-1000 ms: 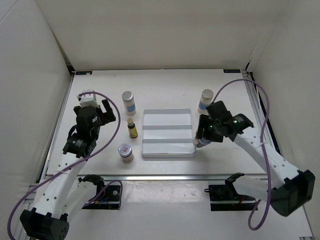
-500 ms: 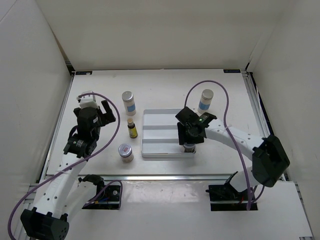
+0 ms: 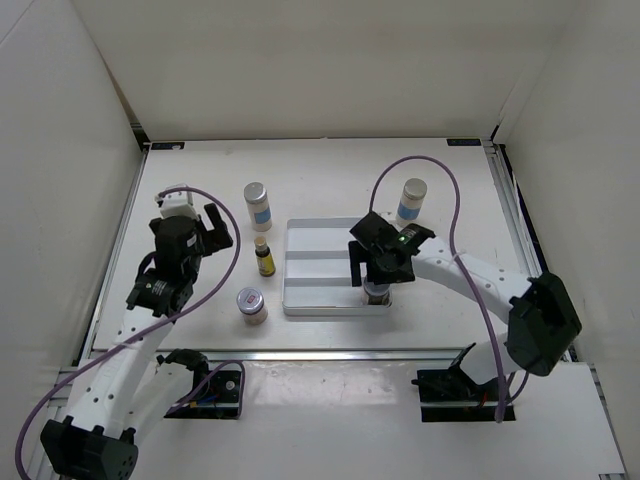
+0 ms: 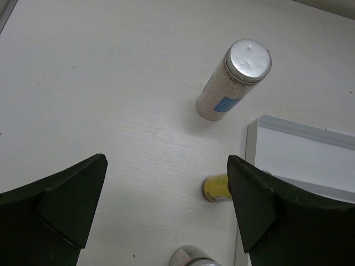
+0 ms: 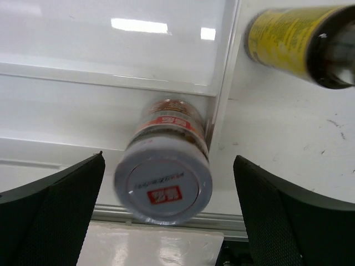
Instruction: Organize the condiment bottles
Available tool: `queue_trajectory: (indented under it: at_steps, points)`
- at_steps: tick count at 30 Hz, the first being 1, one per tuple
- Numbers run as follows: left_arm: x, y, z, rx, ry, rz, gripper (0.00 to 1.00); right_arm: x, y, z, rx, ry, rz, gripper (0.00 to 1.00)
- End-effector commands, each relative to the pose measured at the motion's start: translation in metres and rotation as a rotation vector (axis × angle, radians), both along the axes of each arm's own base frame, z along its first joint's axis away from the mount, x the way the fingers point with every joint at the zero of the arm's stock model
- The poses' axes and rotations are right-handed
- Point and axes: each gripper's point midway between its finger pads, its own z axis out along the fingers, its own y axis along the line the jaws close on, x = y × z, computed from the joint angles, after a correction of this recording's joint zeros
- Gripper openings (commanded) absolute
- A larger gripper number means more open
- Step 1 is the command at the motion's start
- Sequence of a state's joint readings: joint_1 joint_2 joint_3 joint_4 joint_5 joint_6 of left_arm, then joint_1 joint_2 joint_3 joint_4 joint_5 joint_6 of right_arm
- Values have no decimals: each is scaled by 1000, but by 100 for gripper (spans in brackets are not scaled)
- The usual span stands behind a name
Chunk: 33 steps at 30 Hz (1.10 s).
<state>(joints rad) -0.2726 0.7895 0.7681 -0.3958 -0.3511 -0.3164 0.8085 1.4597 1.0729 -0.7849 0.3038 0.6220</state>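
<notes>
Left gripper [image 4: 166, 160], spread wide and empty, above the desk [image 4: 100, 77]; white bottle [image 4: 237, 77] and yellow bottle [image 4: 216, 187] ahead of it. Right gripper [image 5: 169, 158], spread wide, straddles a brown jar [image 5: 165, 180] without touching; the jar stands in the tray's [image 3: 320, 272] near right corner.

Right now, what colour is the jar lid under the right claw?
The lid is silvery white with a red sticker; clearest in right wrist view.

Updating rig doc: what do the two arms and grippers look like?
The left arm and right arm have white links, black joint housings and a looping purple cable each. The left gripper and right gripper have black, wedge-shaped fingers. A green light glows on the right wrist.
</notes>
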Motion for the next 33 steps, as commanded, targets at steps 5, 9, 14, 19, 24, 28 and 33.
queue_trajectory:
  at_steps: [5,9,14,19,24,28,33]
  points:
    - [-31,-18,38,-152,112,-49,100,26,11,112,164,-310,19,100]
    - [-60,-43,20,-254,345,-128,100,29,6,138,171,-385,59,100]
    - [-95,-80,-6,-389,506,-256,100,29,1,137,153,-395,49,100]
    - [-119,-92,-32,-395,652,-262,100,24,-1,126,158,-368,33,100]
    - [-128,-79,-68,-318,774,-141,100,20,-1,122,165,-355,31,100]
    - [-127,-74,-98,-273,869,-58,100,18,2,127,183,-348,53,100]
    - [-114,-78,-111,-243,862,-48,100,19,-1,130,172,-354,46,100]
